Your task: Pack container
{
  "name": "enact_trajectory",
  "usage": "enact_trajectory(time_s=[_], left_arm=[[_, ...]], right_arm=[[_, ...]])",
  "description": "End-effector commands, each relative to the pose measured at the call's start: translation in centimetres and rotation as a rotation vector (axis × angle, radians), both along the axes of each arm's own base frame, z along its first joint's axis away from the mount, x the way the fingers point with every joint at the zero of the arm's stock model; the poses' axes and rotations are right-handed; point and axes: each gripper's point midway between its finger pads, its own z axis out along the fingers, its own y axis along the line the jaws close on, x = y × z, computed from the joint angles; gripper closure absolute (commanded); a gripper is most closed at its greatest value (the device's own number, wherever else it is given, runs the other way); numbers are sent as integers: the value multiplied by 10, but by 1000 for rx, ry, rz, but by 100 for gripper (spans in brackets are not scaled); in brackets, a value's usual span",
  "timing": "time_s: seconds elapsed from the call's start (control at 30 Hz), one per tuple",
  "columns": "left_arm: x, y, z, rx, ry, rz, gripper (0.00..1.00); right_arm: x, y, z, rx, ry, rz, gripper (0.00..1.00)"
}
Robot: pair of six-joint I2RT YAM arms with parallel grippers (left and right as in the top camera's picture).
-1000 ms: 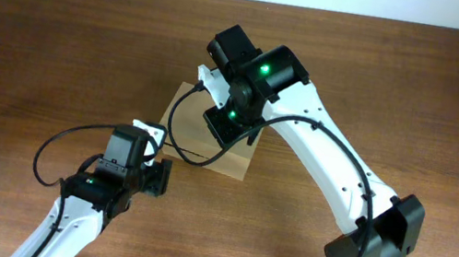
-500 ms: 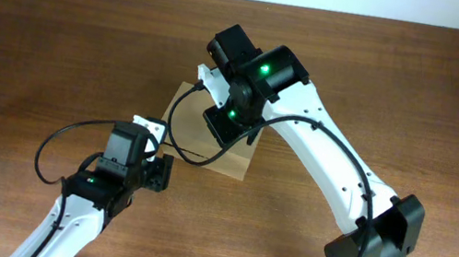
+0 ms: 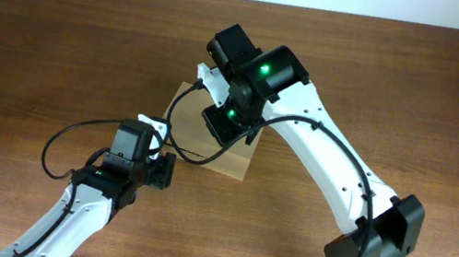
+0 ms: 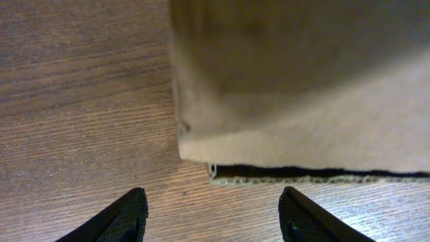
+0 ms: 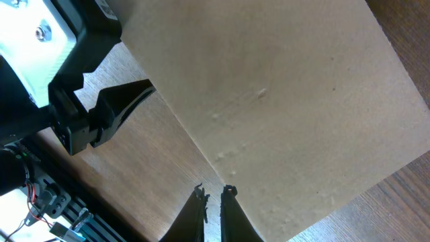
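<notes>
The container [image 3: 236,159] is a plain tan cardboard box with its lid down, mid-table, mostly hidden under my right arm in the overhead view. My left gripper [image 3: 168,172] is open and empty, low over the wood just off the box's left corner [image 4: 269,101]. Its fingers [image 4: 211,218] flank bare wood, and a dark gap shows under the box's flap edge [image 4: 302,176]. My right gripper [image 5: 213,193] is shut, its tips at the box's edge over the flat lid [image 5: 282,94]. The left gripper's finger [image 5: 127,99] shows beside that edge.
The wooden table [image 3: 422,95] surrounds the box. The left arm's black cable [image 3: 68,144] loops over the wood, and the right arm's cable [image 3: 196,158] crosses the box's left side. The right arm's base [image 3: 373,246] stands at front right.
My left arm has shifted slightly up and right, closer to the box's left corner. The right arm and the box have not visibly moved.
</notes>
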Motion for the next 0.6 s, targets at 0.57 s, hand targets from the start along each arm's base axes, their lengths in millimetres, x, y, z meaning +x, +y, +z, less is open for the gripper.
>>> enact_trajectory(time_s=[0.57], left_arm=[[14, -4, 8, -22, -70, 9, 36]], right_arm=[[0, 5, 12, 32, -21, -1, 88]])
